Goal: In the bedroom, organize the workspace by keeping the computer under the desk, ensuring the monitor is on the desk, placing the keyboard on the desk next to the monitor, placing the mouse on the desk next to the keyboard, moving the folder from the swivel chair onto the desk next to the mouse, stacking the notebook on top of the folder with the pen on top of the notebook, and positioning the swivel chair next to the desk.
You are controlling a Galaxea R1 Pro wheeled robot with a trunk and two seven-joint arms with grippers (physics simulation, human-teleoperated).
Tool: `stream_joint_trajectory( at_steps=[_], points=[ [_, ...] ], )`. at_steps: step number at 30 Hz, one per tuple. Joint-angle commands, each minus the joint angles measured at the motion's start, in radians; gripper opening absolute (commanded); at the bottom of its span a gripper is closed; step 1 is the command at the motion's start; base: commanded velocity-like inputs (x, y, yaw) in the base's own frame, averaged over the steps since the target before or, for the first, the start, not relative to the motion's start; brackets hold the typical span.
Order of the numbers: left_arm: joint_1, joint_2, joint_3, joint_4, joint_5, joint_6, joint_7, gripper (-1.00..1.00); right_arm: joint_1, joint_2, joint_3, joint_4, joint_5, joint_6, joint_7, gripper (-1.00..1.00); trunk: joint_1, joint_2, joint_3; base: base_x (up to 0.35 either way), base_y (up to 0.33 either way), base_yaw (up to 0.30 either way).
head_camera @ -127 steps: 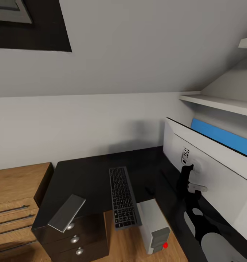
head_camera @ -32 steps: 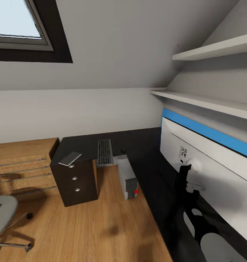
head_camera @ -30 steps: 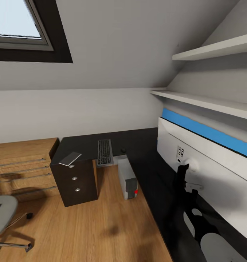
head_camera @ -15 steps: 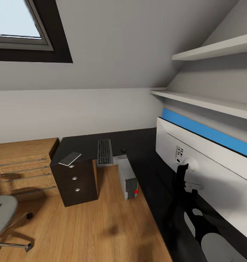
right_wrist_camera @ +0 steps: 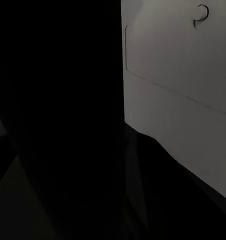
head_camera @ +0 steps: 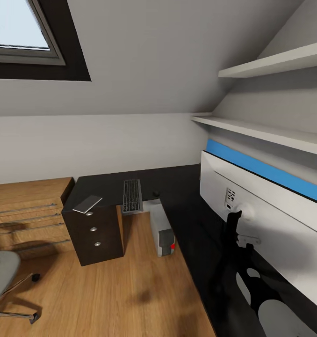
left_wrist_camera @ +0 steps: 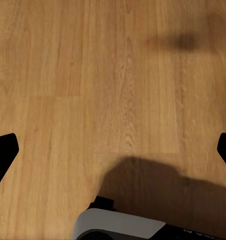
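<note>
My right gripper (head_camera: 238,220) is shut on the white back of the monitor (head_camera: 270,220), near its round mount, and holds it over the right wing of the black desk (head_camera: 177,180). The right wrist view has the monitor's white back (right_wrist_camera: 178,75) very close, the rest dark. The keyboard (head_camera: 132,195) lies on the desk's far wing, a small dark mouse-like thing (head_camera: 155,193) just right of it. The grey computer (head_camera: 162,228) stands on the floor at the desk's inner corner. The swivel chair (head_camera: 2,276) is at lower left. My left gripper (left_wrist_camera: 113,150) hangs open over the wood floor.
A flat grey slab (head_camera: 87,204) overhangs the corner above the desk's drawer unit (head_camera: 95,229). An oak chest (head_camera: 27,210) stands left of it. White shelves (head_camera: 270,133) run above the right wing under a sloped ceiling. Open wood floor (head_camera: 121,290) lies between chair and desk.
Over the last second the monitor has stayed put in view with my right arm. The background has drifted slightly left, so the camera has turned a little. The left gripper stays open.
</note>
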Motion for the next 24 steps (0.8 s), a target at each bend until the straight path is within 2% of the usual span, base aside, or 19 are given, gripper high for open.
stream_joint_trajectory(
  at_steps=[1,24],
  points=[
    [0.000,-0.001,0.003,-0.001,0.006,-0.002,-0.003,1.00,-0.002,0.001,-0.003,-0.001,0.008,-0.004,-0.003,-1.00,0.000,-0.001,-0.001,0.000,-0.003,0.000],
    [0.000,-0.001,0.001,-0.005,0.005,-0.002,-0.003,1.00,-0.002,0.002,-0.003,-0.001,0.009,-0.004,-0.003,-1.00,0.000,-0.001,-0.001,0.000,-0.018,0.000]
  ],
)
